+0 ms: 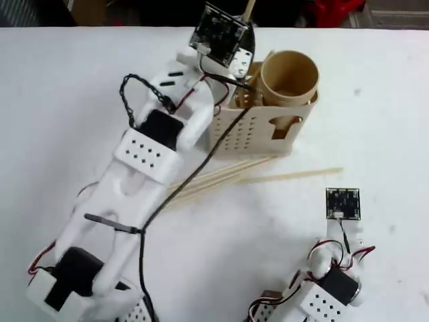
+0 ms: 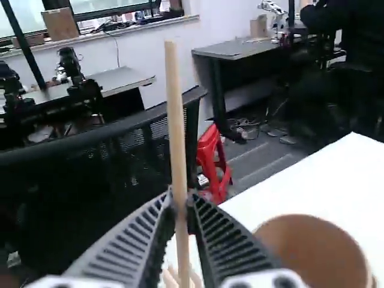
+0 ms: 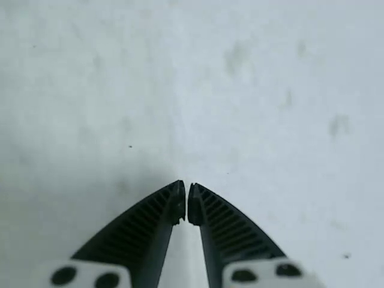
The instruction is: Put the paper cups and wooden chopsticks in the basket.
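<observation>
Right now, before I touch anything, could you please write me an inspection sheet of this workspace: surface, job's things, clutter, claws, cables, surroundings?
Surface: white tabletop, faintly smudged.
Job's things: tan paper cup stands in the cream perforated plastic basket; several pale wooden chopsticks lie on the table beside the basket.
Clutter: nothing seen.
Claws: left claw shut on a single wooden chopstick, over the basket; right claw shut, holding nothing, above bare table.
Cables: black cable runs along the left arm; red and black wires at the right arm.
Surroundings: black mesh chair, red plastic stool, dark desks beyond the table.
</observation>
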`<state>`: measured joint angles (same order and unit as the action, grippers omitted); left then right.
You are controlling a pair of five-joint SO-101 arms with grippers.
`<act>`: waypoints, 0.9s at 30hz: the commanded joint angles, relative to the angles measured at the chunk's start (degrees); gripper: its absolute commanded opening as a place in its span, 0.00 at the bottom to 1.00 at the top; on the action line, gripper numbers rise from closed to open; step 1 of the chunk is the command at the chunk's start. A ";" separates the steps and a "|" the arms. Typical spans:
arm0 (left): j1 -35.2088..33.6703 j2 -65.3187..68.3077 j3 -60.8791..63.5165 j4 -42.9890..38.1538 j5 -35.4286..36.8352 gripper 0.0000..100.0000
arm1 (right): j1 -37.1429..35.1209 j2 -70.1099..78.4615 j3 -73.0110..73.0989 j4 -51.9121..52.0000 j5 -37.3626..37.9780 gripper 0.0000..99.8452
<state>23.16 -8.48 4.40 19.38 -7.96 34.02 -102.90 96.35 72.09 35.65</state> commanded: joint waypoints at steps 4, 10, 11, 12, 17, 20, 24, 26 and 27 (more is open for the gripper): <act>-4.00 -0.57 -5.45 6.07 10.73 0.13 | 0.48 -0.04 0.53 -0.66 0.00 0.02; -8.57 -0.66 -10.02 14.51 13.98 0.14 | 0.48 -0.04 0.53 -0.66 0.00 0.02; -9.98 -0.66 -10.29 16.70 14.51 0.14 | 0.48 -0.04 0.53 -0.66 0.00 0.02; -11.38 -0.66 -10.29 19.16 14.42 0.14 | 0.48 -0.04 0.53 -0.66 0.00 0.02; -20.53 -0.31 -9.93 31.56 14.51 0.14 | 0.48 -0.04 0.53 -0.66 0.00 0.02; -24.66 -0.04 -8.44 40.00 14.33 0.14 | 0.48 -0.04 0.53 -0.66 0.00 0.02; -26.68 0.13 1.93 38.59 5.98 0.14 | 0.48 -0.04 0.53 -0.66 0.00 0.02; -26.24 1.63 7.56 34.81 -1.05 0.14 | 0.48 -0.04 0.53 -0.66 0.00 0.02; -25.98 2.77 9.14 33.32 -3.34 0.14 | 0.48 -0.04 0.53 -0.66 0.00 0.02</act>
<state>-2.68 -7.87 6.42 58.15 -0.66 34.02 -102.90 96.35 72.09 35.65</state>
